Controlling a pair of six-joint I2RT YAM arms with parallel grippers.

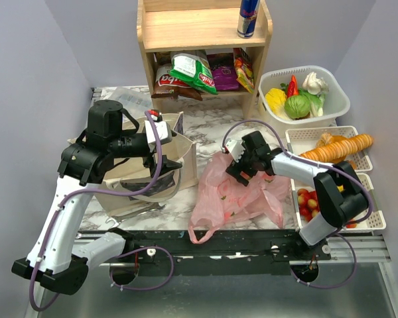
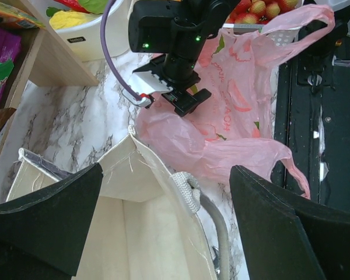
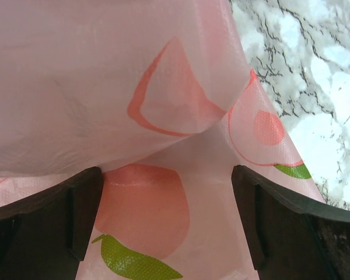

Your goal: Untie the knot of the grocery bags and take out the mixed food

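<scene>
The pink plastic grocery bag (image 1: 233,197) lies crumpled on the marble top, its handle loops (image 1: 198,233) loose toward the front edge; the knot is out of view. My right gripper (image 1: 239,169) hovers low over the bag's back part, open, with printed pink plastic (image 3: 163,87) beneath its spread fingers (image 3: 52,216). The beige canvas tote (image 1: 180,154) stands to the left. My left gripper (image 2: 166,175) is open astride the tote's rim (image 2: 163,175) and grey handle (image 2: 213,221). Mixed food (image 1: 296,105) fills the white basket at back right.
A wooden shelf (image 1: 199,30) at the back holds snack bags (image 1: 194,69) and a can (image 1: 248,16) on top. The white basket (image 1: 338,99) and trays with bread (image 1: 337,149) and round red-and-yellow fruits line the right side. A black rail (image 1: 252,242) runs along the front.
</scene>
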